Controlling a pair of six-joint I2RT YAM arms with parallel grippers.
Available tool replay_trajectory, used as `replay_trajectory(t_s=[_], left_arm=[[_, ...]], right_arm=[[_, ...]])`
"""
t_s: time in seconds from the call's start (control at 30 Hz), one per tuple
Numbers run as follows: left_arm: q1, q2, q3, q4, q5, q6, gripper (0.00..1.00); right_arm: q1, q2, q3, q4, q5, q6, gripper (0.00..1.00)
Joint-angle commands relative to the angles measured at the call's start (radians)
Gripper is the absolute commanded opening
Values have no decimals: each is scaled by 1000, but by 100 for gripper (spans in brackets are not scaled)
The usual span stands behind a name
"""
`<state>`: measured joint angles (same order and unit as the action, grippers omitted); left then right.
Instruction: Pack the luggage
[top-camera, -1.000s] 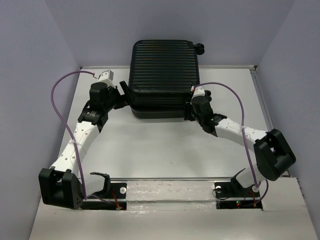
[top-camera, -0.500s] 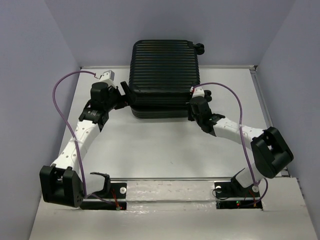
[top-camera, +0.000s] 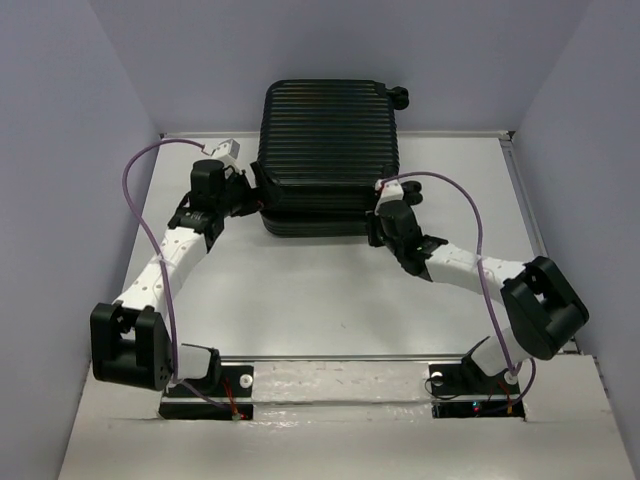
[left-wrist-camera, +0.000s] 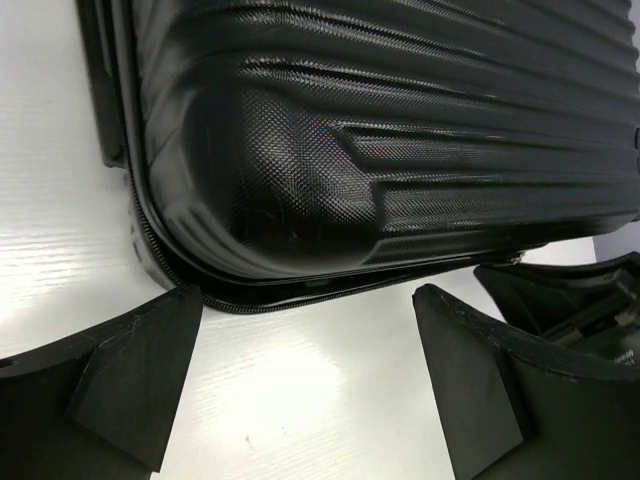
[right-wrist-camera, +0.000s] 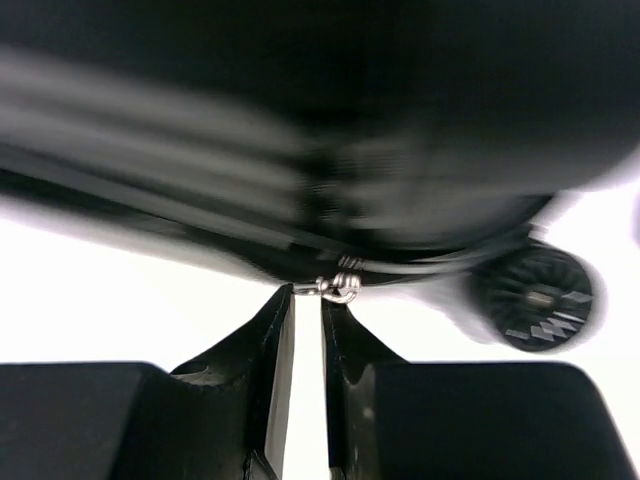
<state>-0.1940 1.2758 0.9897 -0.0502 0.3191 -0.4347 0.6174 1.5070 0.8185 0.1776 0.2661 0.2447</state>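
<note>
1. Luggage (top-camera: 330, 150), a black ribbed hard shell, is lying closed on the table (top-camera: 300, 290).
2. Left gripper (left-wrist-camera: 305, 305) is gaping wide at its pebbled left corner.
3. Right gripper (right-wrist-camera: 308, 300), nearly together, is meeting its metal zipper pull (right-wrist-camera: 340, 288); grip unclear.

The luggage (top-camera: 328, 150) lies at the far middle of the table (top-camera: 330, 295).

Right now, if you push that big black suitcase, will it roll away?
Probably not: the luggage lies flat, with its caster wheel sticking out the end, not underneath, so it would likely slide on the table. Its ribbed hard shell looks stiff, so it shouldn't bend. It's big beside the arms, so probably heavy to lift.
</note>
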Motion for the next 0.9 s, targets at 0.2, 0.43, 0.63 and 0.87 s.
replay_trajectory(t_s=[0.2,0.43,0.63,0.87], left_arm=[[-33,59,-3,116,107,-59,99],[-62,17,-22,115,126,-58,99],[-50,-68,39,35,-24,-9,99],[-15,-92,185,-69,-265,39,99]], right_arm=[[373,202,253,152,-174,51,7],[439,328,323,184,-237,65,7],[383,46,200,45,-84,54,15],[21,-267,185,-148,-153,91,88]])
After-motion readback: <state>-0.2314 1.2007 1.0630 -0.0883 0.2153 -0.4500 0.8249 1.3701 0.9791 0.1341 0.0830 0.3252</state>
